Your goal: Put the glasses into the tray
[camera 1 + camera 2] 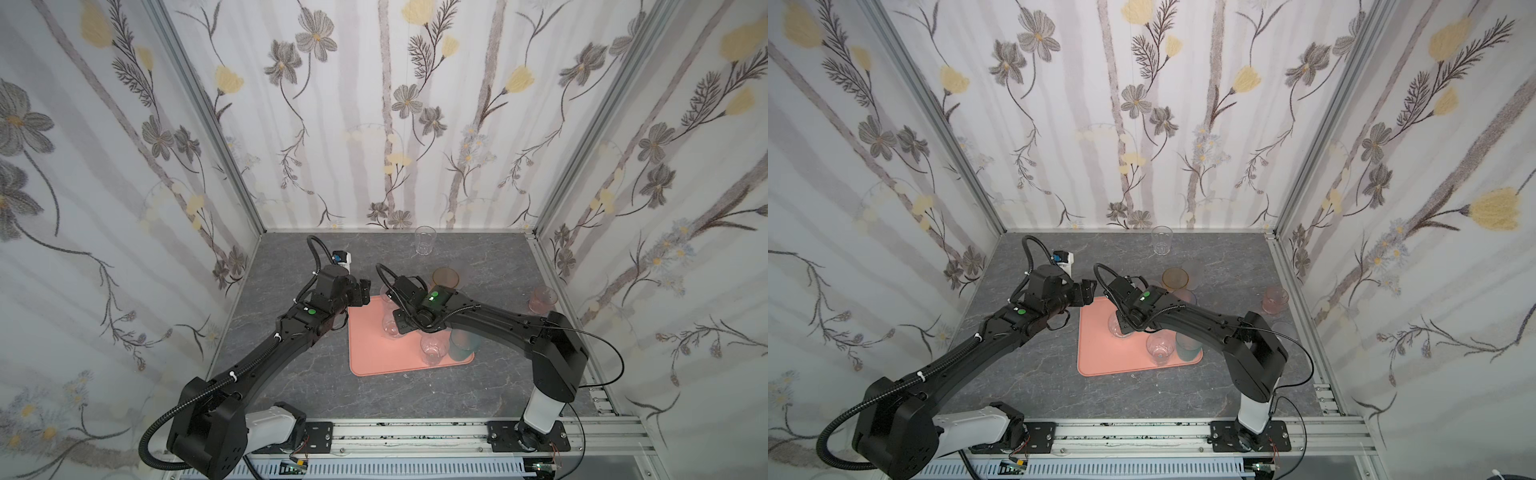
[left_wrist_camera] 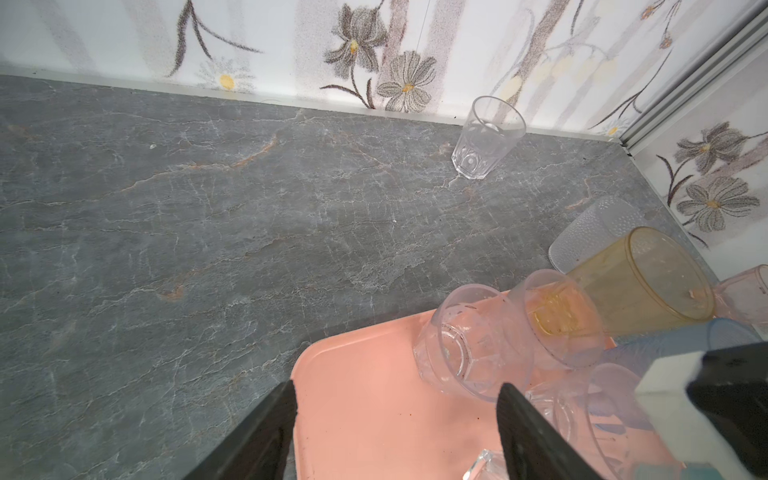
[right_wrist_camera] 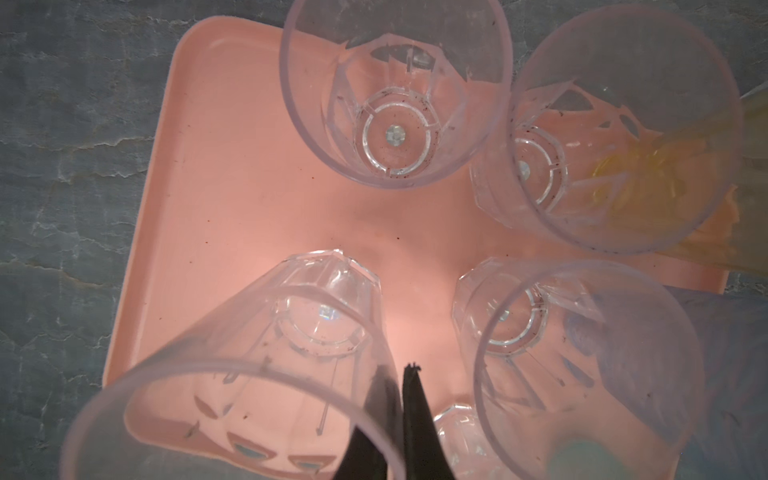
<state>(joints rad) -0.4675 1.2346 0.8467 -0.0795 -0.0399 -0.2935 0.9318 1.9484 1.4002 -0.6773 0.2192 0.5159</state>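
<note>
The salmon-pink tray (image 1: 374, 353) (image 1: 1100, 357) (image 3: 208, 208) lies mid-table and holds several clear glasses plus a teal and a blue-purple glass (image 1: 462, 345) (image 1: 1187, 347). My right gripper (image 3: 399, 386) is shut on the wall of a clear glass (image 3: 232, 395) (image 1: 1119, 326), one finger inside and one outside. That glass leans over the tray's left part. My left gripper (image 2: 397, 399) (image 1: 363, 291) hangs open and empty over the tray's far left corner (image 2: 316, 365). Off the tray stand a clear glass (image 1: 424, 241) (image 2: 484, 139) by the back wall, an amber glass (image 1: 445, 277) (image 2: 640, 282) and a short pink glass (image 1: 542, 299) (image 1: 1275, 300).
A frosted glass (image 2: 590, 237) stands close to the amber one, behind the tray's far right corner, and a blue-purple glass stands on the tray's right part. The right arm (image 1: 498, 320) crosses above the tray. Flowered walls close in the grey marbled table (image 1: 299, 374) on three sides.
</note>
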